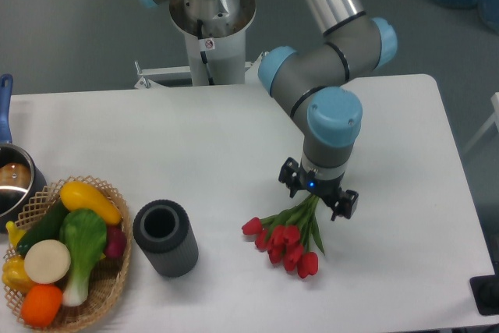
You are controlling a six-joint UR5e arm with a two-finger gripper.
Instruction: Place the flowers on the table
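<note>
The flowers (286, 242), a small bunch of red tulip buds with green stems and leaves, lie on the white table (195, 138) right of centre. The buds point toward the front left and the stem ends run up under the gripper. My gripper (318, 195) points straight down over the stem ends. Its black fingers (346, 203) stand spread to either side of the stems, so it looks open. The wrist hides the fingertips and the stem ends.
A dark grey cylinder cup (164, 237) stands left of the flowers. A round wicker basket (105, 290) with toy vegetables and fruit sits at the front left corner. A pot (12, 181) with a blue handle is at the left edge. The robot base (210, 29) stands behind the table.
</note>
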